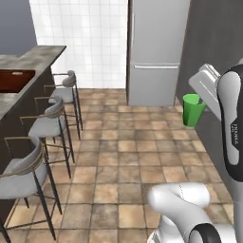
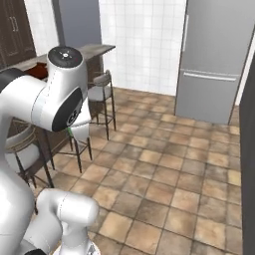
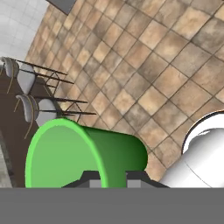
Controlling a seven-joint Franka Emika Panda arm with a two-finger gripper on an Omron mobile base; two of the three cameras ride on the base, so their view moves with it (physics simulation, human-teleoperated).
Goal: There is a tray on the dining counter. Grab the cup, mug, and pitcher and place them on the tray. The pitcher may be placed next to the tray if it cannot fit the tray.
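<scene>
Gripping the small tapered green cup by its rim, the fingers were clenched on it, one tip inside the wall and one outside. The cup hung in the air above the brown tiled floor, well apart from the long dining tabletop with its mottled grey stone surface. The flat reddish-brown tray lay on that tabletop, and grey padded stools stood along the tabletop's front, between it and the cup.
</scene>
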